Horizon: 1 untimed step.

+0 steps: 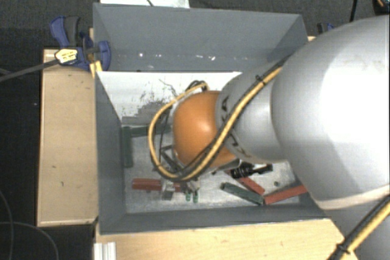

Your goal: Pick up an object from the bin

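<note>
Bars lie across the bin (111,167) as I read it: dark green bar (126,147) at the left wall, red-brown bar (145,184) along the front with the gripper (181,193) low at its right end, spread or closed I cannot tell.

Single camera is set above the grey metal bin (195,33), tilted down from its near side. The arm (332,112) is seen reaching in from the right, close under the lens.
</note>
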Motion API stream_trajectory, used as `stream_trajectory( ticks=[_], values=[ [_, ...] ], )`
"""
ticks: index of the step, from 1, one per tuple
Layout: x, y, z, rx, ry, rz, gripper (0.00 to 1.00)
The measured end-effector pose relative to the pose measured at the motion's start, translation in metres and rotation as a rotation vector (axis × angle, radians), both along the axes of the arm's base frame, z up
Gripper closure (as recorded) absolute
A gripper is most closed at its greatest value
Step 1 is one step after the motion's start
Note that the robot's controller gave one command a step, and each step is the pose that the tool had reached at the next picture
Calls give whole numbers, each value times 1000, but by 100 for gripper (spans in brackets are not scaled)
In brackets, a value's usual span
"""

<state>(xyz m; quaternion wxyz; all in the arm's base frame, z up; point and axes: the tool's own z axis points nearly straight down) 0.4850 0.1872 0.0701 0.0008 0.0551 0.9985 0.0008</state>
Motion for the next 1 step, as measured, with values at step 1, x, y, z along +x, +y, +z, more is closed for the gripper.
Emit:
stream_trajectory(
  ticks=[1],
  values=[
    [32,-26,151,2,-9,-38,100]
  ],
)
